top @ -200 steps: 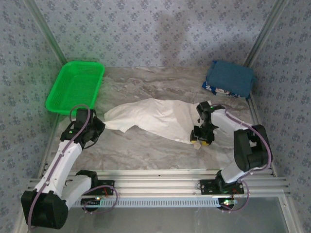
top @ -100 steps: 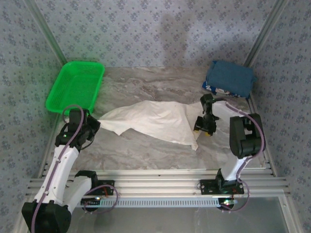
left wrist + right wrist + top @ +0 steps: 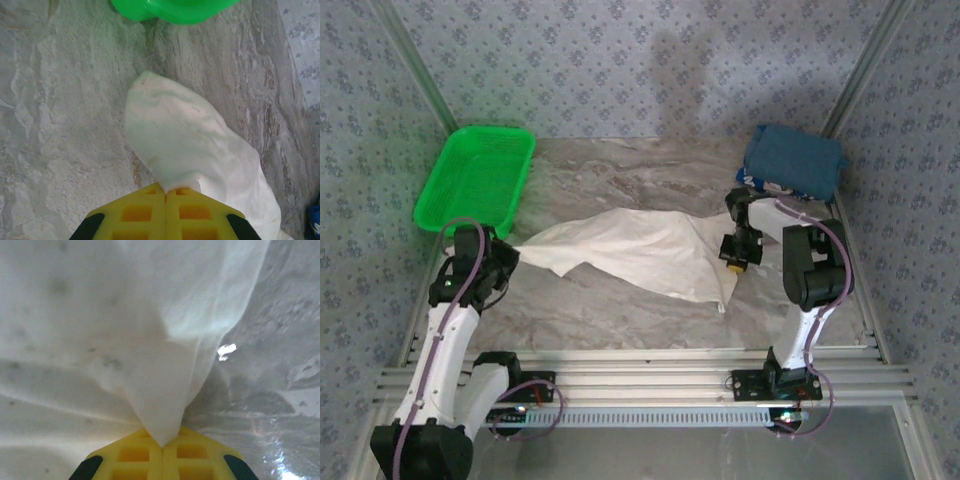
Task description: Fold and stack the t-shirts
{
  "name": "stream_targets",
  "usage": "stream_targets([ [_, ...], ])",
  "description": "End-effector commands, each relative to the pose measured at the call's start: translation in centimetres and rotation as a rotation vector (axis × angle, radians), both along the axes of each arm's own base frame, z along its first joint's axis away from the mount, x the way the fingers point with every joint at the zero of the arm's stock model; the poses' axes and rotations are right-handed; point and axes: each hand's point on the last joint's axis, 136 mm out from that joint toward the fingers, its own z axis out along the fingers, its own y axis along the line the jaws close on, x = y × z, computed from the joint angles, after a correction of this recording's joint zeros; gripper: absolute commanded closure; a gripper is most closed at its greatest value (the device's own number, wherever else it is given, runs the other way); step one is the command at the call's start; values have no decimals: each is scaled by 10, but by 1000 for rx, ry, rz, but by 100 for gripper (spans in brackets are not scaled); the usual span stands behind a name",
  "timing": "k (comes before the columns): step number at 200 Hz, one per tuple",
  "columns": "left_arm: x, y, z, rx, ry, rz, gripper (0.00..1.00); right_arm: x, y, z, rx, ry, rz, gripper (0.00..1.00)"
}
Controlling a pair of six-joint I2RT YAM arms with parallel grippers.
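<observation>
Lying stretched across the desk point(image 3: 620, 305): cream-white t-shirt point(image 3: 640, 252), left end pinched in the left end effector point(image 3: 165, 192), right end pinched in the right end effector point(image 3: 162, 440). Two dark blue t-shirts point(image 3: 792, 160): folded, far-right corner. Green basket point(image 3: 475, 180): far-left.

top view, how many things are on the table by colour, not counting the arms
white: 1, the cream-white t-shirt
blue: 2, the dark blue t-shirts
green: 1, the green basket
total: 4
</observation>
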Motion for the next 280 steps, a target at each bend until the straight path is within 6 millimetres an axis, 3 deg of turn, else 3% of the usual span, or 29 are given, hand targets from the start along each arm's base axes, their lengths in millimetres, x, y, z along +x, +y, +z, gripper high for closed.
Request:
stream_targets([
  [1, -3, 9, 9, 24, -8, 5, 100, 31, -28, 22, -83, -122, -4, 100],
  [33, 2, 7, 7, 0, -11, -7, 100, 48, -47, 49, -153, -164, 88, 100],
  [69, 10, -6, -10, -67, -8, -39, 100, 55, -45, 24, -122, -96, 133, 98],
  [92, 11, -15, -18, -65, 3, -70, 100, 62, -38, 13, -62, -96, 105, 82],
  [110, 13, -23, -21, -61, 12, -101, 100, 65, -30, 35, 8, -153, 68, 62],
  [128, 15, -33, -24, -59, 21, -130, 100, 51, -26, 70, 81, -202, 25, 51],
  [146, 14, -40, -30, -63, 32, -145, 100, 15, -15, 96, 174, -184, -19, 45],
  [155, 13, -42, -34, -66, 37, -147, 100, -6, -7, 99, 227, -151, -47, 45],
  [164, 11, -43, -37, -69, 42, -147, 100, -26, 1, 97, 285, -114, -85, 45],
  [176, 10, -43, -40, -72, 44, -145, 100, -56, 8, 78, 334, -41, -143, 45],
  [199, 12, -46, -40, -74, 40, -163, 100, -86, 14, 51, 390, -4, -262, 45],
  [226, 16, -49, -36, -65, 41, -194, 100, -93, 17, 29, 429, 9, -358, 46],
  [280, 19, -50, -34, -56, 39, -210, 100, -81, 8, 11, 397, -27, -433, 48],
])
